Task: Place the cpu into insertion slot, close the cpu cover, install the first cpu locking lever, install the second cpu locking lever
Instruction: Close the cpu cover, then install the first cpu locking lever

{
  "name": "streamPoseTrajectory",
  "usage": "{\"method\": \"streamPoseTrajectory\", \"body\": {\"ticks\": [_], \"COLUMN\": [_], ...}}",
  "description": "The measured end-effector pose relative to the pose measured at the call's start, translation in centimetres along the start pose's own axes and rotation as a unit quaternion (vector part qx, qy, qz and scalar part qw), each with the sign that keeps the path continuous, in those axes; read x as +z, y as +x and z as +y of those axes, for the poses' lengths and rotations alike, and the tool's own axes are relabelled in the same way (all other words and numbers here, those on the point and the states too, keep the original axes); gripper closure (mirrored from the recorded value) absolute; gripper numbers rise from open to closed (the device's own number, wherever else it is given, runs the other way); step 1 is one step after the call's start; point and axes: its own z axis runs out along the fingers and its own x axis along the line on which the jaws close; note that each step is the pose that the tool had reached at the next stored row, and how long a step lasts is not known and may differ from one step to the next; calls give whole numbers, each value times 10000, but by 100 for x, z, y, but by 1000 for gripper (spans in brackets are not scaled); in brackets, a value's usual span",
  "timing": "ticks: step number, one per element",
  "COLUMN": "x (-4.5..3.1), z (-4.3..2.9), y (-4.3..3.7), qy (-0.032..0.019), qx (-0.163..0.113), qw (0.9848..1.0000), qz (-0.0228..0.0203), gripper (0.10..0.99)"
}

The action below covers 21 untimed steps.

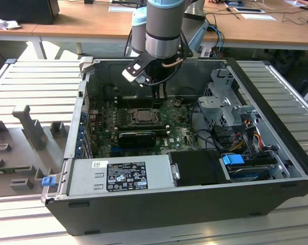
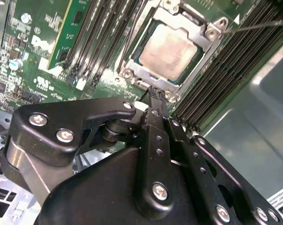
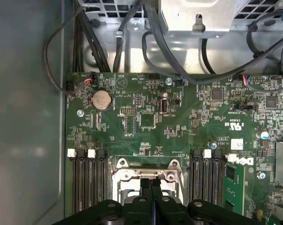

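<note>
The gripper [image 2: 153, 93], pinched fully closed on nothing, is held at the edge of the insertion slot [image 1: 128, 115], where the cpu [image 2: 168, 49] is seated under the lowered cpu cover [image 2: 188, 21], seemingly for lever work.

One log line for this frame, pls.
cpu: seated flat | cpu cover: down over cpu | gripper: jaws shut, tip by cover edge, contact unclear

Silver-grey arm [image 1: 164, 25], pale-blue joint cap [image 1: 138, 18]; black jaws, silver screws [image 2: 160, 190].
</note>
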Motion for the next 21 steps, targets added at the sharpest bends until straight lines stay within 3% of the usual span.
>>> {"method": "streamPoseTrajectory", "body": {"ticks": [8,21], "x": [18,10], "z": [-140,-281], "y": [1,2], "qy": [0,1], "qx": [-9,-10], "qw": [10000,10000], "qz": [3,7], "gripper": [980,980]}}
